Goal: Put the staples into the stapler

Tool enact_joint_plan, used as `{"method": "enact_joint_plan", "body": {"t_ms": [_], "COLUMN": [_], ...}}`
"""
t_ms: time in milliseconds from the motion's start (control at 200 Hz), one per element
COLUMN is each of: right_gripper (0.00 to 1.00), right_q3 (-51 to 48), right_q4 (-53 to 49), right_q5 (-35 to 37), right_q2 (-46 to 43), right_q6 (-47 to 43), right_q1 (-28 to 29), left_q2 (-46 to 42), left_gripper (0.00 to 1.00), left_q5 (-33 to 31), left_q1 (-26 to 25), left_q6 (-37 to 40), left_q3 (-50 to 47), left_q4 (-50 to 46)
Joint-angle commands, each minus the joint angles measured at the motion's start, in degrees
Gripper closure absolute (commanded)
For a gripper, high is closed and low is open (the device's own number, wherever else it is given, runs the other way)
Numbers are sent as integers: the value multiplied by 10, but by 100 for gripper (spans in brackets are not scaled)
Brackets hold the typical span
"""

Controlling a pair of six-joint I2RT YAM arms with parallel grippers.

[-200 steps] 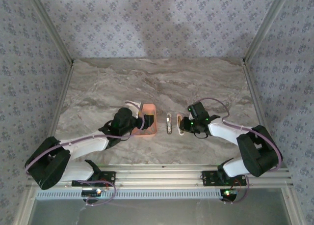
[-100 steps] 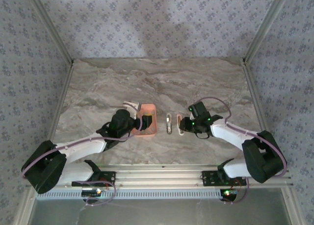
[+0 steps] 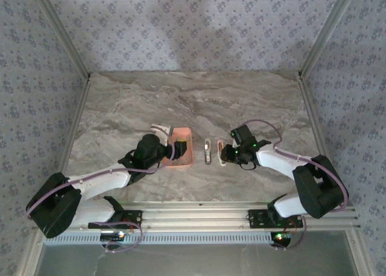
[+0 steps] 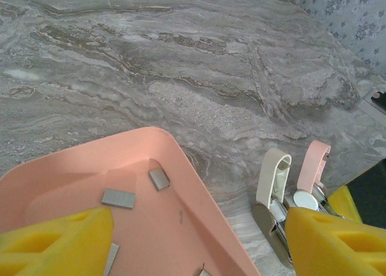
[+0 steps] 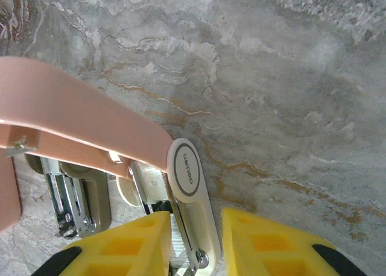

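The stapler [image 3: 208,151] lies hinged open at mid-table, right of the salmon tray [image 3: 184,136]. In the right wrist view its cream half [image 5: 189,167] with a round logo runs between my yellow fingers, under its raised pink cover [image 5: 78,119]. My right gripper [image 5: 193,246] is closing on that half. Several grey staples [image 4: 118,198] lie flat in the tray [image 4: 181,185]. Hanging well above the tray's right wall is my left gripper [image 4: 199,246], open and holding nothing, one finger above the tray floor and the other by the stapler [image 4: 274,175].
A metal rail of the stapler [image 5: 75,197] lies beside the cream half. Bare marble tabletop [image 3: 199,101] stretches behind the tray and stapler. Patterned walls and aluminium posts [image 3: 78,107] enclose the table on three sides.
My left gripper has drawn back slightly to the left over the tray. My right gripper stays at the stapler; its jaws have shifted their spacing a little and the right elbow has moved.
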Motion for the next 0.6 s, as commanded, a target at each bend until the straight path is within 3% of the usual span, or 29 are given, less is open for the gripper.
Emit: {"method": "enact_joint_plan", "body": {"t_ms": [0, 595], "right_gripper": [73, 75], "right_q3": [-10, -8], "right_q4": [-8, -42], "right_q5": [-2, 6], "right_q2": [5, -15], "right_q6": [-10, -14], "right_q1": [2, 7], "left_q2": [-3, 2], "left_gripper": [25, 25], "left_q5": [-7, -5], "left_q1": [-5, -4], "left_q6": [6, 7], "left_q3": [-5, 1], "left_q4": [1, 1]}}
